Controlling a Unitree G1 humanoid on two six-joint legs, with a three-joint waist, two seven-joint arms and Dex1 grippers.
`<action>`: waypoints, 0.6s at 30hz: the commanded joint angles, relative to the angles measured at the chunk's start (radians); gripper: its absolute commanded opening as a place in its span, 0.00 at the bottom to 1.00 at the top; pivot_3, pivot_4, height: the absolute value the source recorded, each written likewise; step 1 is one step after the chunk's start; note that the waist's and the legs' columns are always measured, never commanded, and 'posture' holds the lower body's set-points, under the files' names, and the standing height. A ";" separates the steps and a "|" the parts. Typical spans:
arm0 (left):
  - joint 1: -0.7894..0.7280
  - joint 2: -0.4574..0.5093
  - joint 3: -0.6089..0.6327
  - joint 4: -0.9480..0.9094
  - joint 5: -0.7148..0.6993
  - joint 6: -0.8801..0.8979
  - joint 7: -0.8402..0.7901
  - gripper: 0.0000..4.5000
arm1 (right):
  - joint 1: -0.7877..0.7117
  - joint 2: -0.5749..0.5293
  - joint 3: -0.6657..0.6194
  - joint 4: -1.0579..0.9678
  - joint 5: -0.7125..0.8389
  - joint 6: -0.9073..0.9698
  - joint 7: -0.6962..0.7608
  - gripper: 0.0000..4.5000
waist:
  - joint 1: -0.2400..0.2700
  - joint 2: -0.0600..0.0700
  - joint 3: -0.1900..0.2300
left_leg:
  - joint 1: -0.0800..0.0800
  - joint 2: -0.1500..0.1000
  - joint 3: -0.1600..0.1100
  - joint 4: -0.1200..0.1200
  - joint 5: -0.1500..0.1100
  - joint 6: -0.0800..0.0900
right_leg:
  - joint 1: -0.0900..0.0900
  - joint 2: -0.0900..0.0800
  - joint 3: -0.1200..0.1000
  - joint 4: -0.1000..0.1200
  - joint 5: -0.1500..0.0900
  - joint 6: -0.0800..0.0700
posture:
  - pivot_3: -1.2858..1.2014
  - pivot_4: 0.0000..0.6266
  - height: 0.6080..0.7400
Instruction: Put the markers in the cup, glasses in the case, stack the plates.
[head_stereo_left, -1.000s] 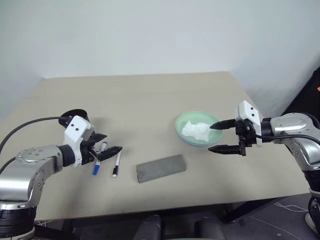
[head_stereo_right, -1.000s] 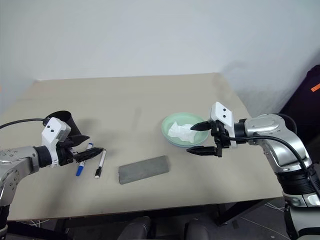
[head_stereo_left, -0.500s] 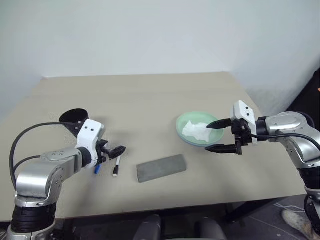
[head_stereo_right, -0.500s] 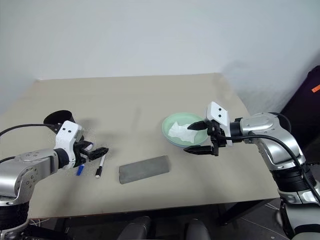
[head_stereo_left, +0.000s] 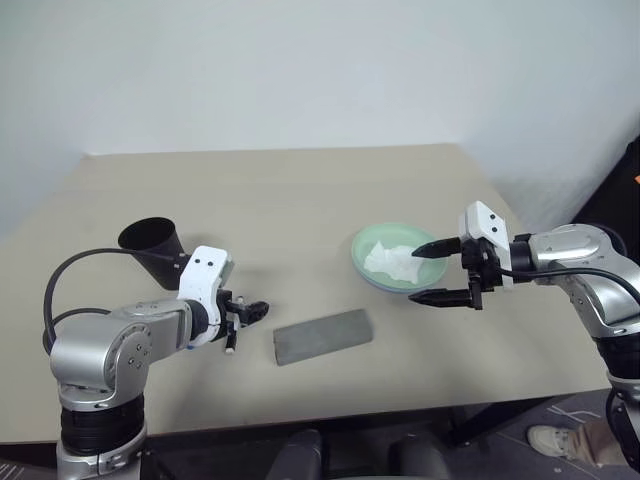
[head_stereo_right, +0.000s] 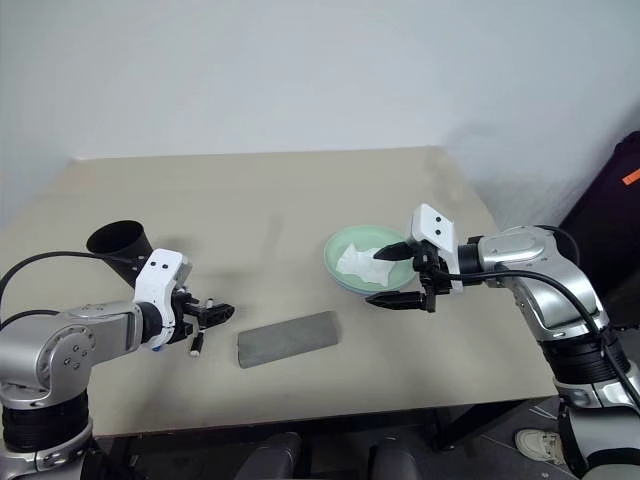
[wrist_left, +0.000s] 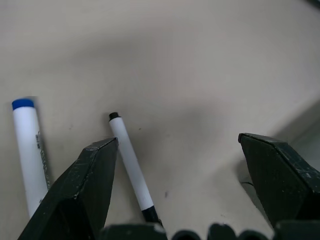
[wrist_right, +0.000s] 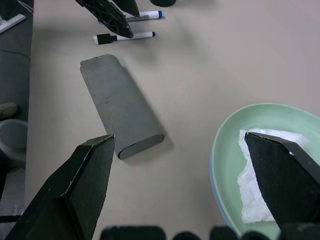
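Although both slim white plastic markers lie flat on the beige matte counter (head_stereo_left: 330, 190), the black-capped marker (wrist_left: 132, 167) sits between the spread jaws of the left gripper (wrist_left: 185, 165), while the blue-capped marker (wrist_left: 30, 150) lies just outside one finger. Judged light, rigid and smooth, the black-capped one may roll when nudged; a pinch across the mid-barrel looks soundest. The black tapered plastic cup (head_stereo_left: 152, 245) stands upright near the left arm, judged light enough to tip. The right gripper (head_stereo_left: 443, 272) hovers with jaws wide apart, empty, beside the pale green round plastic plate (head_stereo_left: 375, 255) that holds a crumpled white tissue (head_stereo_left: 393, 261). The grey oblong fabric-textured case (head_stereo_left: 322, 336) lies closed between the two arms. The counter is level, dull and uncluttered, before a plain pale wall (head_stereo_left: 320, 70).
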 joint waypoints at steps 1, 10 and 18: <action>0.002 0.018 0.041 -0.040 -0.046 0.007 0.075 0.91 | -0.016 0.007 -0.015 -0.013 0.000 -0.013 -0.008 1.00 | 0.000 0.000 0.000 | 0.000 0.000 0.000 0.000 -0.001 -0.001 | 0.000 0.000 0.000 0.000 0.000 0.000 | 0.52 0.00 0.72; 0.076 0.016 0.081 -0.002 -0.282 0.007 0.284 0.91 | -0.026 0.022 -0.008 -0.008 -0.007 -0.012 -0.006 1.00 | 0.002 -0.001 0.000 | 0.000 0.000 -0.001 0.000 -0.002 -0.003 | 0.000 0.000 0.000 0.000 0.000 0.000 | 0.52 0.00 0.72; 0.112 0.062 0.061 0.034 -0.533 0.007 0.514 0.91 | -0.030 0.025 -0.004 -0.006 -0.010 -0.013 -0.003 1.00 | 0.012 -0.001 0.000 | 0.000 -0.001 -0.001 0.000 -0.002 -0.003 | -0.002 -0.001 0.000 0.000 0.000 0.000 | 0.52 0.00 0.72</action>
